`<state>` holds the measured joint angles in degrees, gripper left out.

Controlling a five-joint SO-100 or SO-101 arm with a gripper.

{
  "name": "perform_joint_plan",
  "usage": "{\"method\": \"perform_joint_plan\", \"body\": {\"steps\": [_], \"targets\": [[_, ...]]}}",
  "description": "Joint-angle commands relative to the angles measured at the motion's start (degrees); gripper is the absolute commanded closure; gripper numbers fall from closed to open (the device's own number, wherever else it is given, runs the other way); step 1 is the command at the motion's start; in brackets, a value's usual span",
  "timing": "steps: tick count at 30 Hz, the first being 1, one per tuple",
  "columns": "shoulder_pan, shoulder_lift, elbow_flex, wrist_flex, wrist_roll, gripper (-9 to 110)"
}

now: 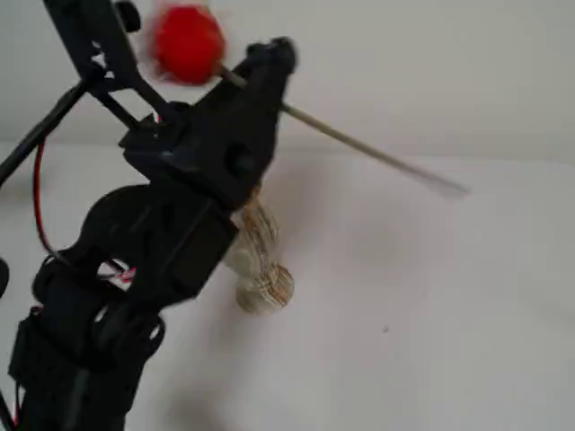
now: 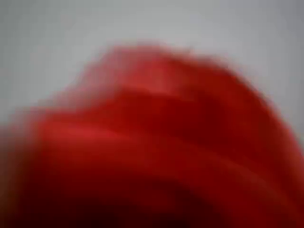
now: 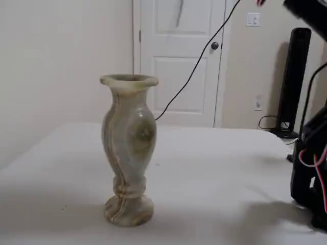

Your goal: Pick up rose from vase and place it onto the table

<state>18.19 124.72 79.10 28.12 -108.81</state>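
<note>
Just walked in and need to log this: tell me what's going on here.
The arm's gripper is shut on the rose, holding it in the air by the stem just below the red bud, clear of the vase. The vase stands upright and empty on the white table. The wrist view shows only a red blur.

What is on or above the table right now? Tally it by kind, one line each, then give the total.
Rose, red, clamped in the jaws of the gripper above the table: 1
Vase, banded stone, standing upright and empty: 1
Robot arm, black: 1
Total: 3
</note>
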Motion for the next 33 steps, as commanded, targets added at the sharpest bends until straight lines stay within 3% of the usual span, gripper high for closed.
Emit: {"method": "perform_joint_plan", "body": {"steps": [1,6,13,24,33], "targets": [[6.5,3.1,-6.1,4.6,-4.3,101],[10.3,6.2,-3.3,19.9,-5.5,101],[9.5,13.3,14.4,29.5,0.6,101],[8.4,20.3,59.2,-5.0,3.2,101],[4.5,7.7,74.3,-39.1,3.8,101]]}}
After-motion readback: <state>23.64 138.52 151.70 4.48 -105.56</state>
